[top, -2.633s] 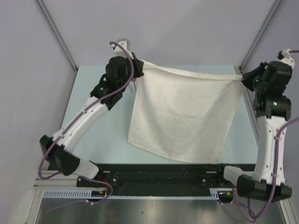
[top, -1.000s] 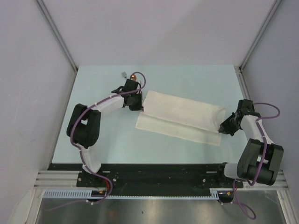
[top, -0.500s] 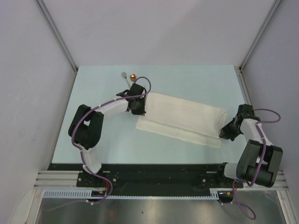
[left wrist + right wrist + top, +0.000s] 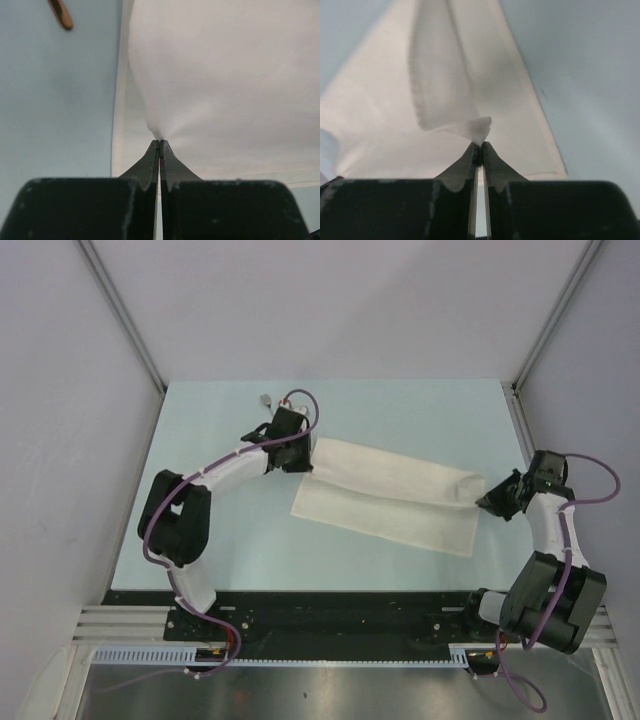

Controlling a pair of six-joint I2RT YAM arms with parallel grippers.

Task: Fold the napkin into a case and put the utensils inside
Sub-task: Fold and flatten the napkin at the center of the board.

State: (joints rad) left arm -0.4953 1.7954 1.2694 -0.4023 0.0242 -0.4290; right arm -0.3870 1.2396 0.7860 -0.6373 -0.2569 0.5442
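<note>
Looking down from above, the napkin (image 4: pixel 390 490) lies on the pale blue table (image 4: pixel 400 410) as a long, layered strip slanting from far left to near right, with a lower layer showing along its near edge. The left gripper (image 4: pixel 303 458) sits at the strip's far-left end and the right gripper (image 4: pixel 486 502) at its near-right end, so the cloth spans between the 2. The fork (image 4: pixel 265 400) lies on the table just beyond the left arm's wrist, apart from the cloth and outside its folds.

From the left wrist, the left gripper (image 4: pixel 159 145) has its 2 fingers pressed together on a pinch of napkin (image 4: pixel 215 75), the cloth drawn to a point at the tips and fanning out ahead. A copper-coloured bit of the spoon (image 4: pixel 60 13) rests on bare table at the top left, well apart from the cloth's edge.

From the right wrist, the right gripper (image 4: pixel 479 147) meets at its tips on a small curled corner of napkin (image 4: pixel 380 115), with only a thin slit between the fingers further back. A raised fold runs up from that corner over a wider flat layer, with bare table to the right
</note>
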